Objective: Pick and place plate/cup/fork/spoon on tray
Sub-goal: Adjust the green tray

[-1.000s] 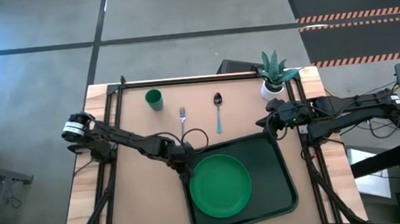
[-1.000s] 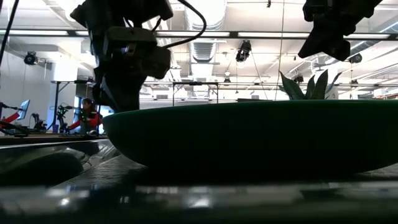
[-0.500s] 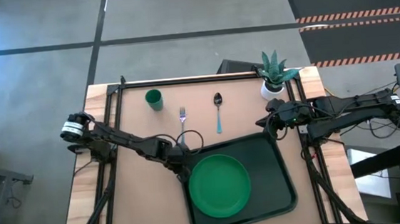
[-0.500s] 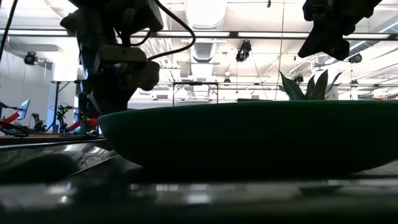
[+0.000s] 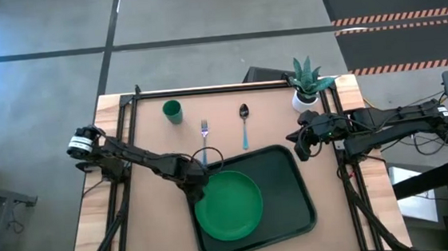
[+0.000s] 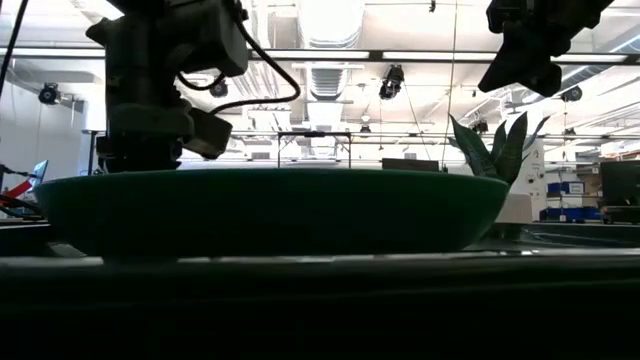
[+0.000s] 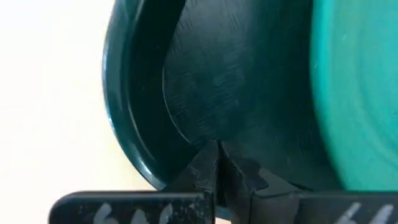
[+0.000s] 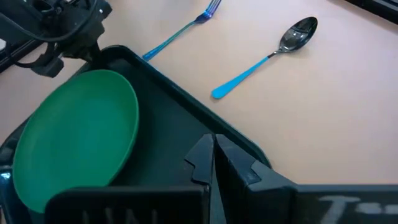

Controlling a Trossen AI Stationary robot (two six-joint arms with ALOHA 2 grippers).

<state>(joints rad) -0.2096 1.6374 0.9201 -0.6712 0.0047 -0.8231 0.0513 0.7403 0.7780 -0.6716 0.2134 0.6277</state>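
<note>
The dark green tray (image 5: 287,191) lies on the table with the bright green plate (image 5: 229,205) flat inside it on its left half. My left gripper (image 5: 198,184) is shut, its fingers down in the tray's far left corner (image 7: 155,93). My right gripper (image 5: 299,145) is shut and empty, hovering high above the tray's far right corner (image 8: 214,140). The green cup (image 5: 172,111) stands at the far left. The fork (image 5: 204,131) and the spoon (image 5: 244,125) lie flat beyond the tray. My left gripper's shut fingers (image 7: 205,168) point down into the tray's far left corner, their tips at the tray floor (image 7: 186,124) just inside the raised rim (image 7: 127,124). The tray lies flat on the table with the plate in it.
A white pot with a spiky green plant (image 5: 307,83) stands at the table's far right corner, just beyond my right arm. Bare tabletop lies left of the tray (image 5: 143,220) and between the tray and the cutlery.
My left gripper has gone toward the table's left edge, fingers still shut in the tray's corner. The tray has slid along the table to the left with it, the plate staying flat inside.
</note>
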